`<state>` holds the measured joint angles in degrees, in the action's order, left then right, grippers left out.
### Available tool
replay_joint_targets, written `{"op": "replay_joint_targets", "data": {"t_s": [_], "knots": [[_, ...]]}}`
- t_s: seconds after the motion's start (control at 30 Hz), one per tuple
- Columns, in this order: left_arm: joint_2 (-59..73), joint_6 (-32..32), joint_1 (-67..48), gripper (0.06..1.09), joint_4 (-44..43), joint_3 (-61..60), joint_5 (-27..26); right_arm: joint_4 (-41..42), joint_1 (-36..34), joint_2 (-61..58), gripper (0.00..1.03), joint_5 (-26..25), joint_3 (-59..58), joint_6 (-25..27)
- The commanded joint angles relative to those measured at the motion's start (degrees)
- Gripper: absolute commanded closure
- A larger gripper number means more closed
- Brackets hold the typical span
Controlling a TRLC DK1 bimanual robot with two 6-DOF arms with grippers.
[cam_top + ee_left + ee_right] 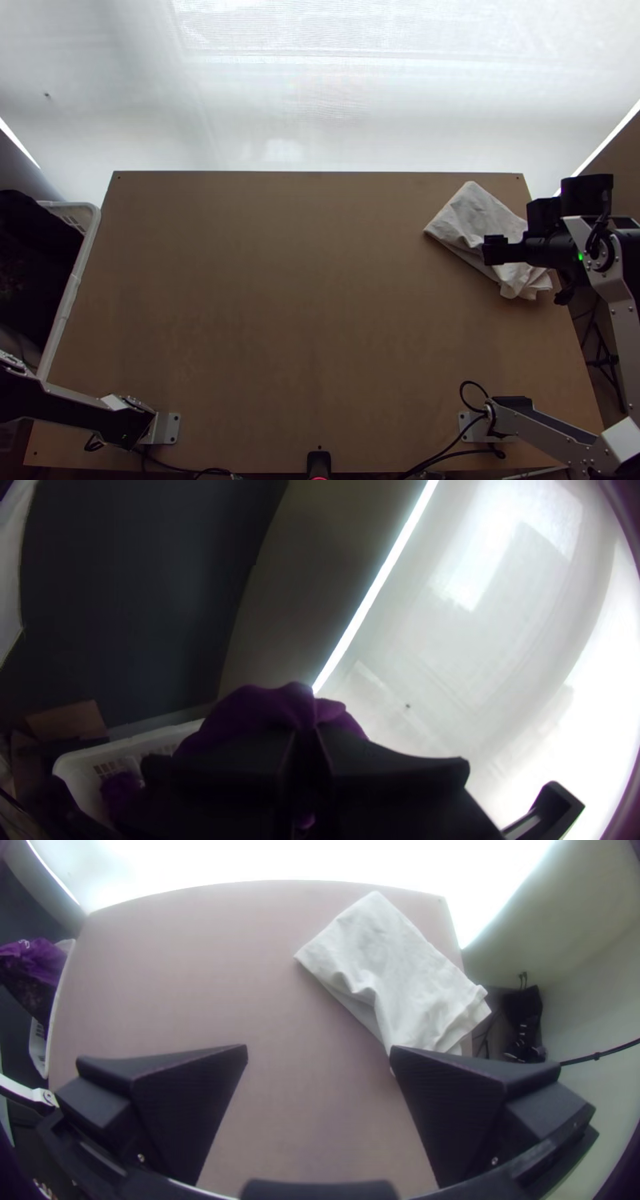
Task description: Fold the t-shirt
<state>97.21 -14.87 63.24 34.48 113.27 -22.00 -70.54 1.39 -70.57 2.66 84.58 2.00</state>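
1. Top view: My right gripper (491,250) is above the white cloth (472,216), which lies on the table (272,296) toward the far right corner. The cloth sits at a slant, folded into a compact shape with uneven, loose edges at its nearer end. My left arm (76,406) reaches out past the table's left side, near the white basket (69,296). Dark cloth (32,248) lies heaped in that basket. A pale screen (320,120) stands beyond the table's far edge.

2. Left wrist view: My left gripper (305,740) is closed on purple cloth (257,703), with the fabric bunched around the fingertips; which part of it I have, I can't tell. The basket is beneath and beside it, and more purple fabric (121,790) shows within. A brown cardboard piece (67,721) is near the basket.

3. Right wrist view: I have the right gripper wide, its two fingers well apart with nothing between them but a view of the table below. The white cloth lies in layers, mostly smooth on top, with a raised wrinkle on one side and stacked edges at the end by the table's right edge.
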Motion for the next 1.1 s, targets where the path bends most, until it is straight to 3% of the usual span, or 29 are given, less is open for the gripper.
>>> {"op": "replay_joint_targets", "data": {"t_s": [0.0,0.23,0.3,0.33,0.37,0.4,0.67,0.83,0.9,0.97,1.07], "knots": [[-3.25,-3.14,3.2,1.05,-1.34,0.63,-2.96,0.05,0.19,0.69,0.04,-0.02,-0.73,0.37],[-1.85,2.39,3.29,1.03,-0.55,-7.1,-2.96,0.32,0.28,0.52,0.04,-0.02,-0.38,0.81],[-2.11,4.5,3.29,0.94,0.33,-9.39,-2.96,0.41,0.19,0.43,0.04,-0.02,-0.2,1.08],[-2.46,5.56,3.29,0.84,1.29,-10.18,-2.96,0.41,0.19,0.34,0.04,-0.02,-0.11,1.25],[-2.81,6.88,3.29,0.82,2.17,-10.79,-2.96,0.41,0.19,0.16,0.04,-0.02,-0.02,1.25],[-4.48,8.9,3.29,1.05,2.17,-12.73,-2.96,0.58,0.19,-0.01,0.04,-0.02,0.06,1.34],[-13.8,16.72,0.92,1.05,0.76,-21.69,-4.72,0.93,0.63,-1.24,0.04,-0.02,1.12,1.34],[-16.17,14.35,-0.75,1.05,-0.03,-21.08,-4.63,1.2,1.07,-2.21,0.04,-0.02,2.7,1.34],[-16.09,7.4,-1.02,1.05,-3.37,-19.14,-5.07,1.2,0.99,-2.65,0.04,-0.02,3.58,1.34],[-16.26,1.87,-1.19,1.05,-5.56,-17.91,-11.31,1.2,0.99,-2.74,0.04,-0.02,3.58,1.43],[-18.37,-4.2,-6.2,1.05,-6.71,-16.95,-12.1,1.2,0.9,-2.74,0.04,-0.02,2.79,1.43]]}}
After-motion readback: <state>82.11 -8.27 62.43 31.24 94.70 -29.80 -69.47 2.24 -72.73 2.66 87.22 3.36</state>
